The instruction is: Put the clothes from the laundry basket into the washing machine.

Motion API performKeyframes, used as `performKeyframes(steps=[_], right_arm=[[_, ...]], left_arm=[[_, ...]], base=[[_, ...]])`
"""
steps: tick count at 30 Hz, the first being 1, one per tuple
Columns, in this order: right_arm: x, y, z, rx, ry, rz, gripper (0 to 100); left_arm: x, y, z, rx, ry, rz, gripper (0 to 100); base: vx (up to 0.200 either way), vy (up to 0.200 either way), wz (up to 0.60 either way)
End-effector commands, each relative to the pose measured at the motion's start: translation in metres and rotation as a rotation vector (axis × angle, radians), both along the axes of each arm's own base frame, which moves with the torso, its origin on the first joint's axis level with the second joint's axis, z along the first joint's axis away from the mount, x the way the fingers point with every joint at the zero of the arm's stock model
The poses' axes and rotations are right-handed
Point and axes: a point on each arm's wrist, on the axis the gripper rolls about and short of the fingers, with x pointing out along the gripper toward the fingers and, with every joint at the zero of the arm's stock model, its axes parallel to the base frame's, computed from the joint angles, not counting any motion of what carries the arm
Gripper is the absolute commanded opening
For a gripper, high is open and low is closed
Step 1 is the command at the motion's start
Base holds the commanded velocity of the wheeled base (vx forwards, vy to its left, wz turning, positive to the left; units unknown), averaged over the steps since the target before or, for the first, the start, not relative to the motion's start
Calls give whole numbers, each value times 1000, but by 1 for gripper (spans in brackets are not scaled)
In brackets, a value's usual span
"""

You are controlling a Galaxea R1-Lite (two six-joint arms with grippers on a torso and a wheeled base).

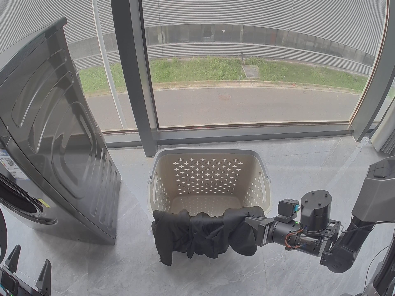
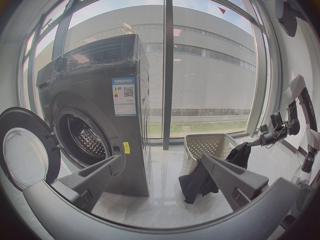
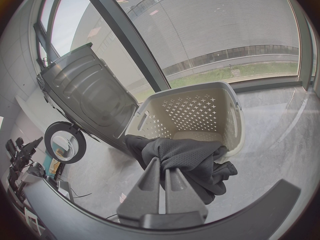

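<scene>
over the near rim of the cream, star-perforated plastic laundry basket drapes one black, soft, crumpled garment, its long axis running left to right along the rim. right gripper is clenched on its right end. left gripper is spread wide, facing the one grey washing machine.

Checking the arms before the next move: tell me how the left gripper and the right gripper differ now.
The left gripper is open and empty; the right gripper is shut on the dark garment. The left gripper faces the washing machine; the right gripper is at the near rim of the laundry basket. Both are the same grey two-finger design.
</scene>
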Motion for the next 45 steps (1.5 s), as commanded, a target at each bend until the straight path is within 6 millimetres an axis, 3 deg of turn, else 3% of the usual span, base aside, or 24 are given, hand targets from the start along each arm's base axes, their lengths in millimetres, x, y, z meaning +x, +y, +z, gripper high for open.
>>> performKeyframes(steps=[1, 10, 19, 29, 40, 45], right_arm=[[-11, 2, 20, 54, -56, 26, 0], [-41, 0, 66, 158, -169, 84, 0], [-49, -14, 94, 179, -299, 71, 0], [-41, -14, 100, 72, -400, -55, 0], [-37, -16, 106, 16, -383, -201, 0], [-36, -16, 107, 17, -384, -206, 0]], left_arm=[[0, 0, -5, 0, 1, -2, 100], [0, 0, -5, 0, 1, -2, 100], [0, 0, -5, 0, 1, 0, 100], [0, 0, -5, 3, 0, 0, 100], [0, 0, -5, 7, 1, -2, 100], [0, 0, -5, 1, 1, -2, 100]], base=[[0, 0, 0], [0, 0, 0], [0, 0, 0], [0, 0, 0], [0, 0, 0], [-200, 0, 0]])
